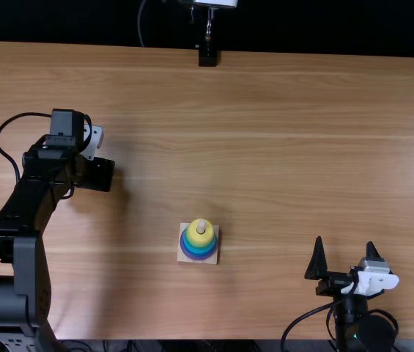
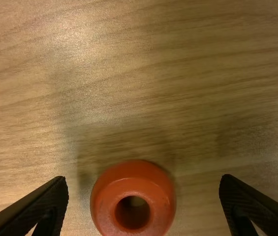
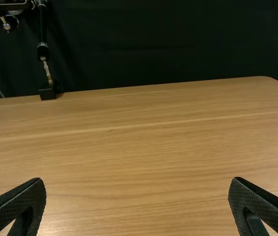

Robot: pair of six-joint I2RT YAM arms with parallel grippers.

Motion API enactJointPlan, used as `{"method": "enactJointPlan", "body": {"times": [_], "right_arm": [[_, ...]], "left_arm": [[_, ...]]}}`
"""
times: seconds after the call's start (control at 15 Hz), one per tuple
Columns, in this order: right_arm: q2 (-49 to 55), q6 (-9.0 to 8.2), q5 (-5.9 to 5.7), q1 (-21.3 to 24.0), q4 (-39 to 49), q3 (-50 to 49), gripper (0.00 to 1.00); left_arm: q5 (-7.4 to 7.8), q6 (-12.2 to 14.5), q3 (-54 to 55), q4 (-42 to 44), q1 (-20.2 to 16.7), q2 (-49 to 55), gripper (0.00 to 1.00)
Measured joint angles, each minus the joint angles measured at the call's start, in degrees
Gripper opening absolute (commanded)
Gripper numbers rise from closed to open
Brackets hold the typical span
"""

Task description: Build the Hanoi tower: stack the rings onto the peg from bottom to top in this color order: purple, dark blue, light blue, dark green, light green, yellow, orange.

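One orange ring [image 2: 133, 180] under my spread left gripper [image 1: 95, 175]! Right gripper [image 1: 344, 241] spread too; one yellow ring [image 1: 202, 238] tops one stack [image 1: 198, 256].

The tabletop [image 1: 302, 147] is light brown wood with streaky grain, smooth and low in sheen, brightening to a soft, finely speckled gleam away from the orange ring [image 2: 102, 201]. That ring looks smooth and satiny, wood or plastic, I can't tell which. The yellow ring [image 1: 207, 239] has a smooth, even coat; the peg [image 1: 201, 226] and square base [image 1: 182, 257] look like pale, bare wood. At the far side hangs matt black cloth [image 3: 168, 44], with a shiny metal rod [image 3: 47, 73] before it. The left arm [image 1: 27, 279] has a smooth, dull black shell. On the near right, the right end effector [image 1: 345, 241] carries a smooth white bracket [image 1: 374, 282], and its matt fingers [image 3: 271, 209] have a fine, mesh-like texture.
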State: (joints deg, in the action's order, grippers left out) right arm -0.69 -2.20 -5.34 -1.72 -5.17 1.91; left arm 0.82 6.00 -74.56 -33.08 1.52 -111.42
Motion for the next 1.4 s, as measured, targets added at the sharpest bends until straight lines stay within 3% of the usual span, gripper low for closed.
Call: {"method": "enactJointPlan", "body": {"times": [1.2,1.27,1.4], "right_arm": [[0.0,0.02,-0.02,0.0,0.0,0.0,1.00],[0.0,0.02,0.00,0.0,0.0,0.0,1.00],[0.0,0.02,0.00,0.0,0.0,0.0,1.00]], "left_arm": [[0.00,0.0,0.0,-2.5,0.0,-0.4,0.76],[0.00,0.0,0.0,-2.6,0.0,-0.4,0.71],[0.02,0.0,0.0,-2.6,0.0,-0.4,0.48]]}}
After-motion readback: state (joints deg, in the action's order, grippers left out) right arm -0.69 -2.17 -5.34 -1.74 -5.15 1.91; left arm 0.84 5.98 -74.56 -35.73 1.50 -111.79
